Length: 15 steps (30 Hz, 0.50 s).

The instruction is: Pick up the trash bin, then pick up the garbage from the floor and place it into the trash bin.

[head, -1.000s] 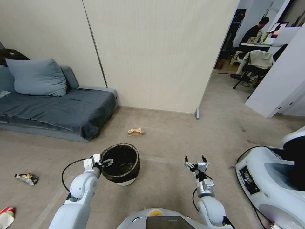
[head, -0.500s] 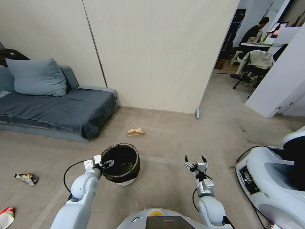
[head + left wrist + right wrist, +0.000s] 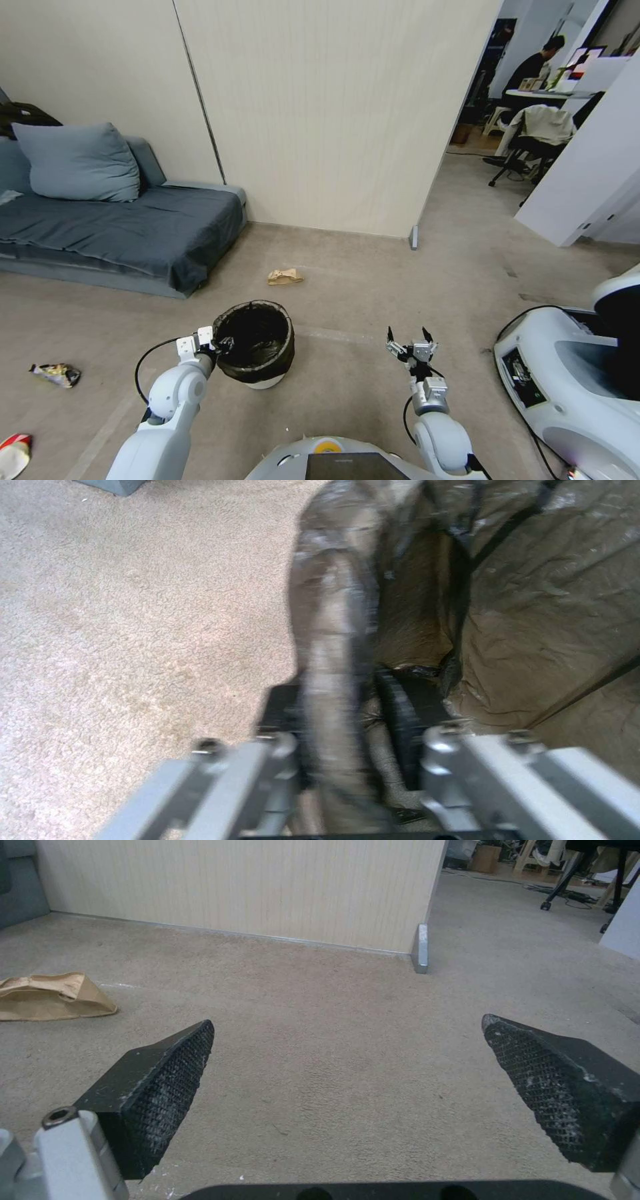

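still on step one, securing the trash bin (image 3: pixel 254 343), which stands on the carpet at about 11 o'clock from the base. left gripper (image 3: pixel 221 345) straddling the bag-lined rim at the bin's 9 o'clock, one finger inside and one outside (closed on it, judging by the left wrist view). next calls for a firm pinch and a straight lift. right gripper (image 3: pixel 410 341) idle at 1 o'clock, spread wide. against the earlier frame, left gripper drawn lower over the rim; bin barely shifted.
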Available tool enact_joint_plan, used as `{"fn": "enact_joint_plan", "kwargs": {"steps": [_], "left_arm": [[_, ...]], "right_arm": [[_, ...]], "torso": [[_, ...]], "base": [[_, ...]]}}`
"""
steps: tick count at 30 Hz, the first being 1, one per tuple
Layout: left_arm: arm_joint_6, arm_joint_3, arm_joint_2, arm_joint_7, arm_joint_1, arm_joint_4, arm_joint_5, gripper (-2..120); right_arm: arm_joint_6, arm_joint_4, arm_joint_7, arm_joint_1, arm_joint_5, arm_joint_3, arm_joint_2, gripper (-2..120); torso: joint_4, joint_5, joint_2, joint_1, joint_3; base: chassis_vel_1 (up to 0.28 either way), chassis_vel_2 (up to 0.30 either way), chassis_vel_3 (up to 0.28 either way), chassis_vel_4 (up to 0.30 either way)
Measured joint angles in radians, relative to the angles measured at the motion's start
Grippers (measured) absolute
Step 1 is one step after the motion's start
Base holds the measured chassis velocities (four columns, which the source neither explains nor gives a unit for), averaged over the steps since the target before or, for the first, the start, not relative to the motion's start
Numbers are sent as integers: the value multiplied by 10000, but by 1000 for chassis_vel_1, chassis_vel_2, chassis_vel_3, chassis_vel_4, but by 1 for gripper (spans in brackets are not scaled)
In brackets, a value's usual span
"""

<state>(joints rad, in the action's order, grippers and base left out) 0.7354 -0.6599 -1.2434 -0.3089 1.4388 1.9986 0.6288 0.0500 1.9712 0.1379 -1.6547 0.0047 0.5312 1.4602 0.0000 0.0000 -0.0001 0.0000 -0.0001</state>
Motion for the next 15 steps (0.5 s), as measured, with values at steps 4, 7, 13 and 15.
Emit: {"fn": "enact_joint_plan", "kwargs": {"steps": [4, 7, 13, 15], "left_arm": [[0, -11, 13, -5, 35, 42, 35, 4], [0, -27, 20, -5, 76, 75, 39, 0], [-2, -33, -13, -19, 137, 97, -9, 0], [-4, -31, -35, -27, 162, 124, -17, 0]], "right_arm": [[3, 69, 4, -40, 0, 2, -9, 100], [4, 94, 8, -58, 0, 2, -11, 100], [15, 116, 14, -73, -5, -2, -10, 100], [35, 116, 17, -93, -7, -2, -3, 100]], "torso": [[-2, -2, 0, 0, 0], [-2, 0, 0, 0, 0], [0, 0, 0, 0, 0], [0, 1, 0, 0, 0]], "base": [[0, 0, 0, 0], [0, 0, 0, 0], [0, 0, 0, 0], [0, 0, 0, 0]]}}
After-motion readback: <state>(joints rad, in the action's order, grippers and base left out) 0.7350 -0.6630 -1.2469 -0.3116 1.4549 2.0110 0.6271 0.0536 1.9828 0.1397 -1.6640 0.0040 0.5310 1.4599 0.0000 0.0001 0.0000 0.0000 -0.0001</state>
